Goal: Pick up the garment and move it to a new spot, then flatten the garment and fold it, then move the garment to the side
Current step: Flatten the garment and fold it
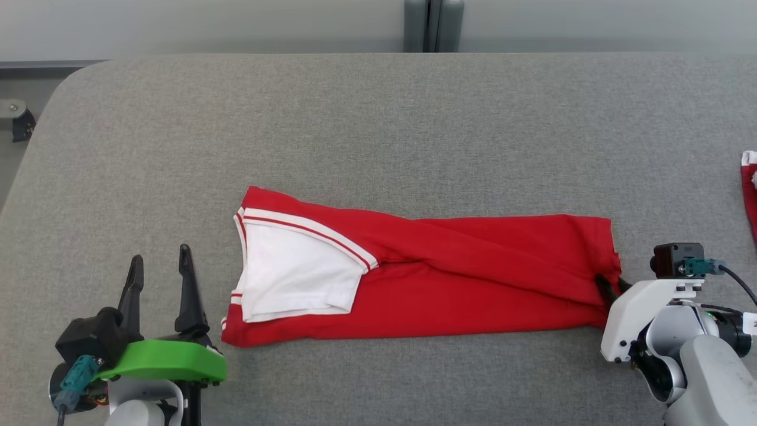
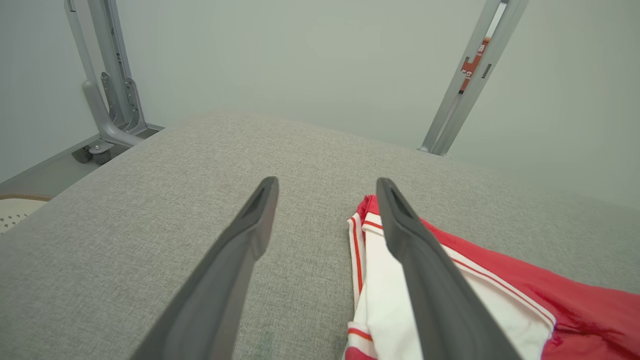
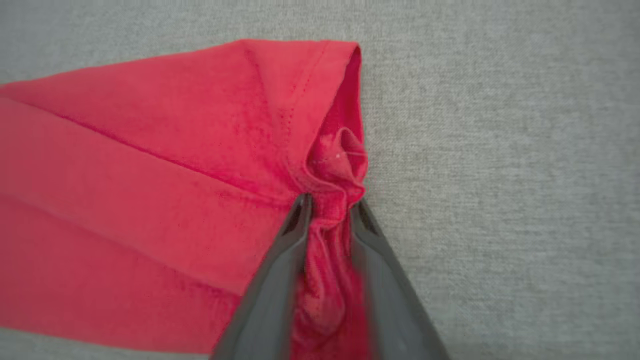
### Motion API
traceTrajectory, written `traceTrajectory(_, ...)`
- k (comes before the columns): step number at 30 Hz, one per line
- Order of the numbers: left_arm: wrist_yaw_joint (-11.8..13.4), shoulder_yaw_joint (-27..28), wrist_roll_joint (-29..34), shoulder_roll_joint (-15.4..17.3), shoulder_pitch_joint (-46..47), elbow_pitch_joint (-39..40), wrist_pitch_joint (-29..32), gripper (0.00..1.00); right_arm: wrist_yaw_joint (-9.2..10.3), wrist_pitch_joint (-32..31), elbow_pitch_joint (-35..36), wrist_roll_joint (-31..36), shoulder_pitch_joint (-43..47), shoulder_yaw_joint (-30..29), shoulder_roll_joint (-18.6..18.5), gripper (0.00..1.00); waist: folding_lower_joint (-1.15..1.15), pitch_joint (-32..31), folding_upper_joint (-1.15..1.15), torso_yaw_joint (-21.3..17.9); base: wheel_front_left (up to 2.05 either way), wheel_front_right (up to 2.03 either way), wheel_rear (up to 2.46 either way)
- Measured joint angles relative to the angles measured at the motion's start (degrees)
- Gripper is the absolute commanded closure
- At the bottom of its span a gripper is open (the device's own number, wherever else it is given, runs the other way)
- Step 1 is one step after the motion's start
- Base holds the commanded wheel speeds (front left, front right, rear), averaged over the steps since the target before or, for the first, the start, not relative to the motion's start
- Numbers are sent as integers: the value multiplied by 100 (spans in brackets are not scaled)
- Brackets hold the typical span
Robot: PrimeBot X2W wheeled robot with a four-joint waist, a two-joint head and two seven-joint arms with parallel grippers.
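A red garment (image 1: 449, 278) with a white striped-edge panel at its left end lies folded into a long band across the grey table (image 1: 378, 118). My right gripper (image 1: 609, 285) is at the band's right end, shut on a bunched fold of the red cloth (image 3: 330, 200) pinched between its fingers (image 3: 295, 225). My left gripper (image 1: 161, 267) stands open to the left of the garment, above the table and apart from the cloth. In the left wrist view the left gripper (image 2: 327, 192) has bare table between its fingers (image 2: 250, 235), and the white panel (image 2: 380, 300) lies partly behind the right finger.
Another red and white cloth (image 1: 749, 189) pokes in at the table's right edge. A grey post (image 1: 433, 25) stands behind the far edge. Metal frame legs (image 2: 107, 85) and a slanted strut (image 2: 465, 80) rise beyond the table. The table's rounded far-left corner (image 1: 71, 80) lies beyond my left arm.
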State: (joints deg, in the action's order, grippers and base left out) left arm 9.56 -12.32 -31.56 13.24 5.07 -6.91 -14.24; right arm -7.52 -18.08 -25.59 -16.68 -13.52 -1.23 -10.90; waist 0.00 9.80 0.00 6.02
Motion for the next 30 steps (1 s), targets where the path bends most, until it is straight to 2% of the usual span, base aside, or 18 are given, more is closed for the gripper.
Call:
traceTrajectory(4, -4, -54, 36, 46, 32, 22, 34, 0, -9, 160, -121, -40, -109, 18, 12, 100, 0, -23, 0, -112, 0, 0, 0)
traceTrajectory(11, -4, -131, 46, 74, 33, 40, 90, 0, -3, 240, -103, -149, -180, -224, -356, 100, 0, -84, 0, -395, 0, 0, 0)
traceTrajectory(15, 3, -178, 57, 71, 41, 45, 116, 0, -2, 249, 134, -303, -104, -502, -527, 100, 0, -104, 0, -548, 0, 0, 0)
traceTrajectory(21, 18, -215, 62, 80, 42, 26, 152, 0, -1, 267, 973, -580, 120, -539, -347, 100, 0, -118, 0, -685, 0, 0, 0)
traceTrajectory(25, 20, -279, 63, 78, 41, -11, 167, 0, 3, 127, 1677, -801, 338, -152, -65, 100, 0, -180, 0, -662, 0, 0, 0)
traceTrajectory(30, 1, -328, 63, 78, 43, -23, 203, 0, 3, -156, 2381, -1067, 553, 409, 101, 100, 0, -245, 0, -520, 0, 0, 0)
